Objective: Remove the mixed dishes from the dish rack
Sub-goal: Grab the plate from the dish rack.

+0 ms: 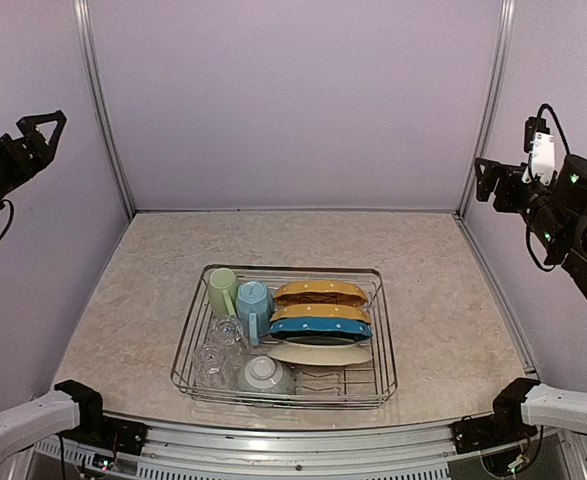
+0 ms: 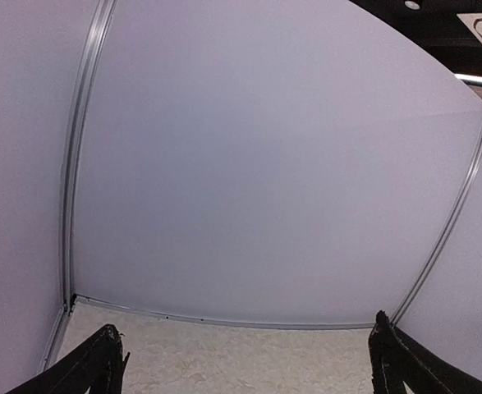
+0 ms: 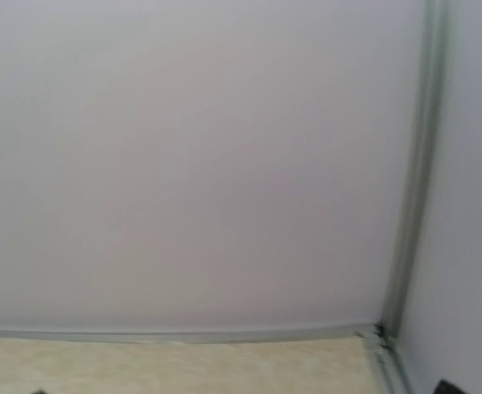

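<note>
The dish rack (image 1: pixel 313 402) is shiny silver metal wire. The plates (image 1: pixel 320 292) and mugs (image 1: pixel 254 300) look like glossy glazed ceramic. The glasses (image 1: pixel 220 345) are clear and smooth. The table (image 1: pixel 453 300) has a matt, marbled stone look, and the walls (image 1: pixel 293 100) are smooth and matt.

The table (image 1: pixel 443 270) is a pale beige slab with a marbled pattern, closed in by lilac walls at the back and on both sides. The only thing standing directly on it is the dish rack (image 1: pixel 384 335), a wide silver wire basket with sloping sides. It sits flat near the front edge, about midway between left and right, with bare tabletop all around it.
</note>
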Controlling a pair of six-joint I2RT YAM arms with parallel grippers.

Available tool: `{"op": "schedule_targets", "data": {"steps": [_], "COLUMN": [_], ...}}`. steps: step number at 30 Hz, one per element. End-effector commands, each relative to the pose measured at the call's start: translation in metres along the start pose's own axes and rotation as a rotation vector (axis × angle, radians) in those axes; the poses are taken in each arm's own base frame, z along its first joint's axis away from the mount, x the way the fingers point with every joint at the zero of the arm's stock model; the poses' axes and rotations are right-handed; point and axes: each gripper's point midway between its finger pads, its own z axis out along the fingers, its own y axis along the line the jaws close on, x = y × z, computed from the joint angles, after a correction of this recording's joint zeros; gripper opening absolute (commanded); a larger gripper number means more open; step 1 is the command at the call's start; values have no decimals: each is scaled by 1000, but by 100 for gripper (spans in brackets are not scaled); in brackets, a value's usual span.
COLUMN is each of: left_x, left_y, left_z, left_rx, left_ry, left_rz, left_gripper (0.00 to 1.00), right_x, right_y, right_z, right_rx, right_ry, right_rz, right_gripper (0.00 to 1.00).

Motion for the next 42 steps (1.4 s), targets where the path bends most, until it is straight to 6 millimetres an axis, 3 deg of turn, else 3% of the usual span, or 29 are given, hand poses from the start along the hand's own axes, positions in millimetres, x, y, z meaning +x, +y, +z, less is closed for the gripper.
{"op": "schedule_targets", "data": {"steps": [1,8,13,19,23,28,37,42], "left_x": [5,21,44,82,109,137,183,204], "left_y": [16,56,81,84,74,49,-4,-25], "left_z": [24,56,79,104,113,120,123,124], "left_rx": [-55,-148,-203,-118,-33,104,268,337], "left_ry": [32,38,113,249,335,436,579,653], "left_rz": [-64,-133,-169,-183,-203,-246,-218,-222], "left_gripper": [99,99,99,99,99,99,99,99], "right_x": [19,62,100,138,158,186,197,219], "right_y": [-22,-64,-82,-89,-90,-71,-4,28], "right_z": [15,40,51,50,47,51,59,52], "right_rx": [72,212,260,261,274,250,78,-61], "right_ry": [72,235,384,539,605,694,711,847], "right_rz": [-7,-22,-23,-15,21,36,-86,-183], "right_gripper": [100,100,100,100,100,100,100,100]}}
